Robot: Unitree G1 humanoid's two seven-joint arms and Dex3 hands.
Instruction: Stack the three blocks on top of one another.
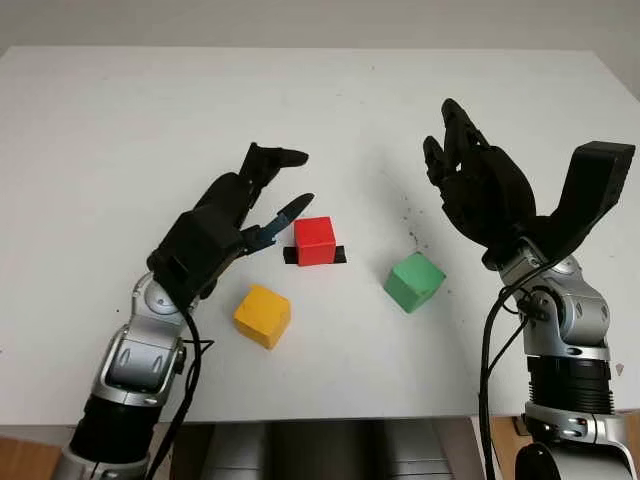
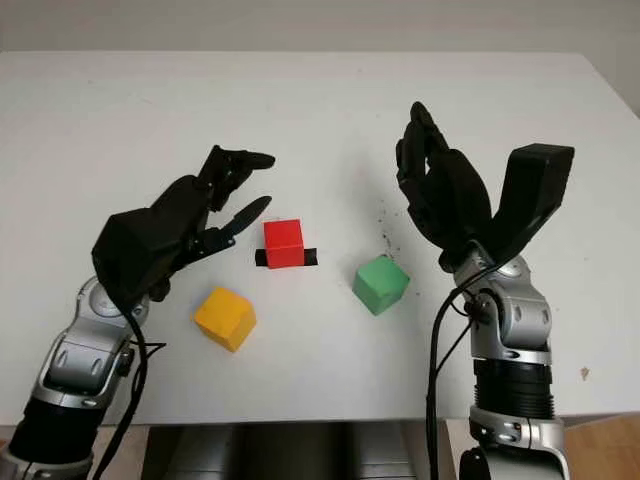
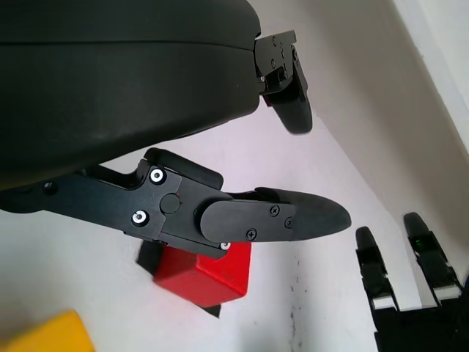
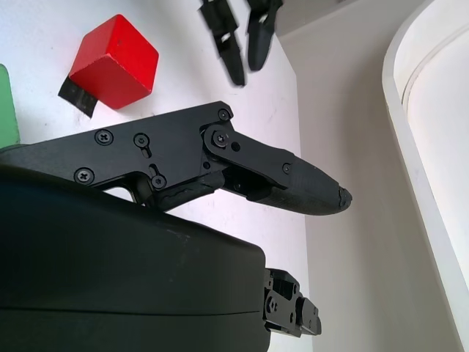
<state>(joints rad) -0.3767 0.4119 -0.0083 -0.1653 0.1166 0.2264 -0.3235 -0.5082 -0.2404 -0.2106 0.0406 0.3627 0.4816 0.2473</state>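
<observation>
A red block (image 1: 315, 240) sits on a black tape mark (image 1: 340, 254) near the table's middle. A yellow block (image 1: 262, 315) lies in front of it to the left, and a green block (image 1: 414, 281) to its right. All three stand apart on the table. My left hand (image 1: 272, 200) hovers open just left of the red block, above the table, holding nothing. My right hand (image 1: 452, 150) is raised open behind and right of the green block. The red block (image 3: 205, 275) also shows under the left hand's fingers (image 3: 293, 217), and as the red block (image 4: 115, 61) from the right wrist.
The white table (image 1: 120, 130) stretches wide behind and to both sides of the blocks. Its front edge (image 1: 340, 415) runs well in front of the yellow block. A few dark specks (image 1: 410, 225) mark the surface near the green block.
</observation>
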